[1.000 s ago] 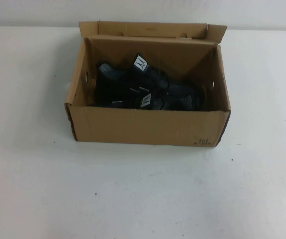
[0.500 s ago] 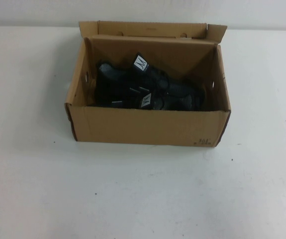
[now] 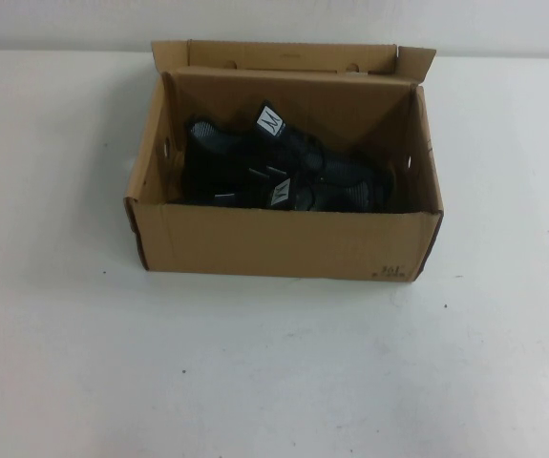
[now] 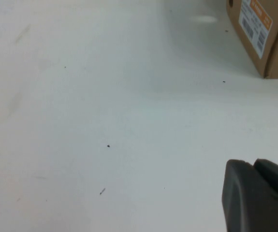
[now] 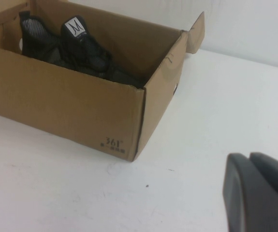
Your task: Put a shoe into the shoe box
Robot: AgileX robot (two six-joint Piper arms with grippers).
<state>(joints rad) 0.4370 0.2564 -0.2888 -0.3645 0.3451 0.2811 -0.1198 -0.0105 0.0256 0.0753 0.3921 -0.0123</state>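
As the high view shows it, the cardboard shoe box (image 3: 284,243) stands open near the middle of the white table (image 3: 274,382), lid flap folded back at the far side.

Item 1, black shoes (image 3: 279,172): mesh uppers, white tongue labels, lying inside the box on its floor, close against one another; no shoe lies on the table. By that arrangement the task appears complete.

Handling estimate: light; upper soft and yielding, sole stiffer. Mesh likely gives fair friction. Not fragile. Best hold would be across the heel collar or over the midfoot by the tongue, where the body is narrow and firm; the toe mesh would collapse under pressure.

Item 2, box: stiff card, light, probably slides if pushed; a printed mark shows on the near wall in the right wrist view.

Item 3, left gripper (image 4: 259,195): low over bare table, well apart from the box corner seen in its wrist view; clenched shut on nothing.

Item 4, right gripper (image 5: 259,193): near the box's right front corner, clear of it, holding nothing visible; fully shut.
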